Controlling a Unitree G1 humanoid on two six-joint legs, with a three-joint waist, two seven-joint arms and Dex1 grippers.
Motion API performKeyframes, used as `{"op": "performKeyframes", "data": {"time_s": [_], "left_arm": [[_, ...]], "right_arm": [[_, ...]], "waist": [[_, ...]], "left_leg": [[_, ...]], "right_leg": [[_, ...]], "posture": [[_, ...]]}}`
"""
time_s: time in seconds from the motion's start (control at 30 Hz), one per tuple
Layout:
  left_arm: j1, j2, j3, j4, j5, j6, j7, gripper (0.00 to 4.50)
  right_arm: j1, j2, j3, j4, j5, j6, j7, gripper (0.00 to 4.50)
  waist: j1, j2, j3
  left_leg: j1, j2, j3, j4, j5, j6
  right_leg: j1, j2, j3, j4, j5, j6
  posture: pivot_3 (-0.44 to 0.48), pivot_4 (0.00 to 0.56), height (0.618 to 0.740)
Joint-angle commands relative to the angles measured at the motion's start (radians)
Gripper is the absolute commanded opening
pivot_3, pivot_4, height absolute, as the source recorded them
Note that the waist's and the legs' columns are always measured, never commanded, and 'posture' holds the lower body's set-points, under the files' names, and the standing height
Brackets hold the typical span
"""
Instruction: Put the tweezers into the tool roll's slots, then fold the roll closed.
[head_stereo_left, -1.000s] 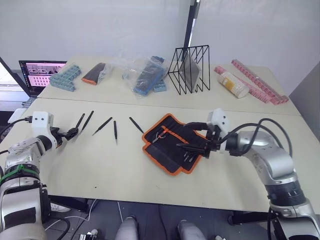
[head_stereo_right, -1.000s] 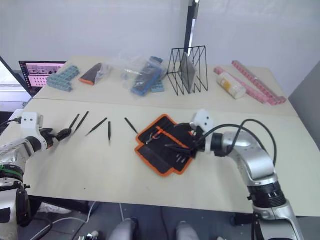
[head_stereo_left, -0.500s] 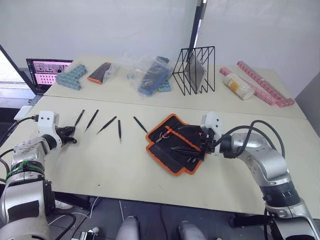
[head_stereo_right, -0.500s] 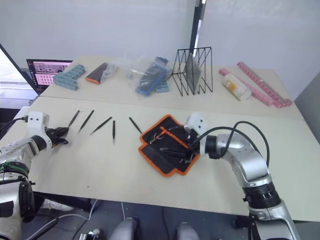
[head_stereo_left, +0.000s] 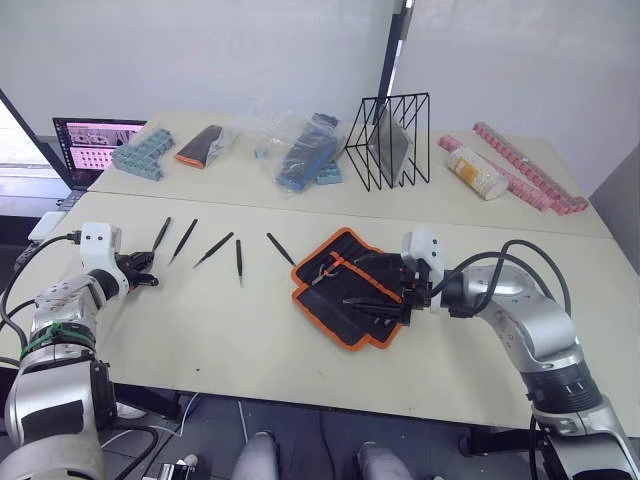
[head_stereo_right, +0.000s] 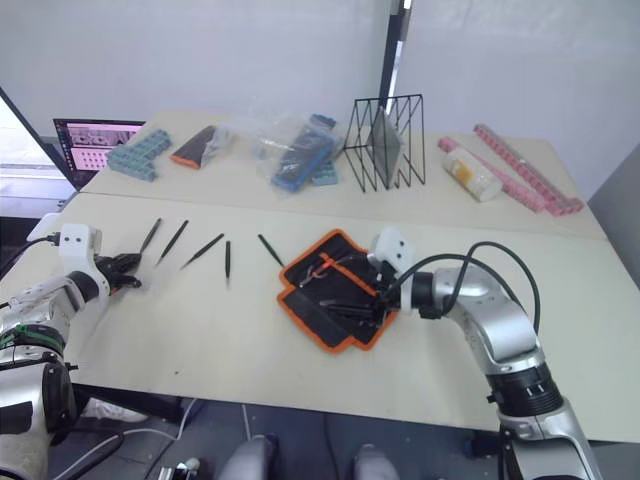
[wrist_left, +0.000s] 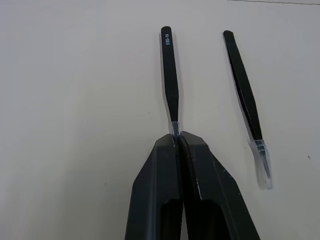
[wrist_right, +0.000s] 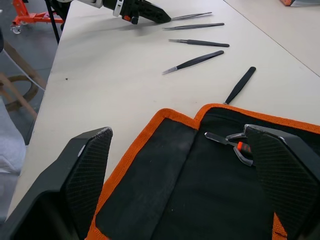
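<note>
The tweezers (head_stereo_left: 238, 260) lie loose in a row between the two grippers, none yet in the slots. The left gripper (wrist_left: 176, 136) pinches the tip of the outermost pair; the right gripper (wrist_right: 180, 165), spread wide, straddles the unfolded tool roll (head_stereo_left: 345, 290).

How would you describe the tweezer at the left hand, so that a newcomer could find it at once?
Start at the tool roll lying open on the near table, then follow the row of five black tweezers fanned out to its left. The leftmost tweezer is the one: only it has its tip pinched between the shut fingers of the left hand.
</note>
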Motion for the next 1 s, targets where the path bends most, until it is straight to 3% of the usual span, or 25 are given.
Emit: {"op": "performKeyframes", "data": {"time_s": [0.03,0.2,0.3,0.43,0.67,0.9,1.0], "left_arm": [[-0.004,0.019,0.014,-0.131,-0.043,0.01,-0.077,0.03],[0.11,-0.012,-0.024,-0.511,-0.122,0.189,-0.191,0.03],[0.202,-0.029,-0.058,-0.768,-0.18,0.346,-0.207,0.0],[0.301,-0.052,-0.113,-1.063,-0.25,0.507,-0.208,0.0],[0.303,-0.129,-0.19,-1.372,-0.361,0.781,-0.105,0.0],[0.221,-0.171,-0.242,-1.506,-0.429,1.069,0.04,0.0],[0.193,-0.209,-0.244,-1.521,-0.45,1.12,0.084,0.0]], "right_arm": [[0.007,-0.029,-0.051,0.02,0.005,-0.044,0.018,4.5],[0.039,-0.051,-0.087,0.122,-0.016,-0.107,0.021,4.5],[0.056,-0.043,-0.105,0.188,-0.026,-0.145,0.011,3.73],[0.076,-0.019,-0.122,0.235,-0.028,-0.185,-0.006,2.38],[0.112,0.039,-0.14,0.319,-0.051,-0.252,-0.061,0.01],[0.132,0.083,-0.124,0.381,-0.096,-0.313,-0.092,0.01],[0.141,0.086,-0.102,0.398,-0.131,-0.327,-0.102,0.01]], "waist": [[0.001,0.0,0.0],[0.0,0.0,0.0],[-0.003,0.0,0.0],[-0.01,0.0,0.0],[-0.006,0.0,0.0],[-0.009,0.0,0.0],[-0.006,0.0,0.0]], "left_leg": [[0.0,0.0,0.0,0.0,0.0,0.0],[-0.002,0.0,-0.002,0.001,0.0,0.0],[-0.001,0.0,-0.002,0.002,0.0,0.0],[-0.001,0.001,-0.002,0.002,0.0,0.0],[-0.001,0.001,-0.002,0.005,0.0,0.0],[-0.001,0.001,-0.003,0.005,0.0,0.001],[-0.001,0.0,-0.003,0.005,0.0,0.001]], "right_leg": [[0.0,0.0,0.0,0.0,0.0,0.0],[0.001,0.0,-0.003,0.0,0.0,0.0],[0.001,0.0,-0.003,0.0,0.0,0.0],[0.001,0.0,-0.003,0.001,0.0,0.0],[0.002,0.0,-0.003,0.0,0.0,0.0],[0.003,0.0,-0.003,0.0,0.0,0.0],[0.003,0.0,-0.003,0.0,0.0,0.0]], "posture": [[0.0,0.15,0.734],[0.0,0.15,0.734],[0.0,0.15,0.734],[0.0,0.15,0.734],[0.0,0.15,0.734],[0.0,0.15,0.734],[0.0,0.15,0.734]]}}
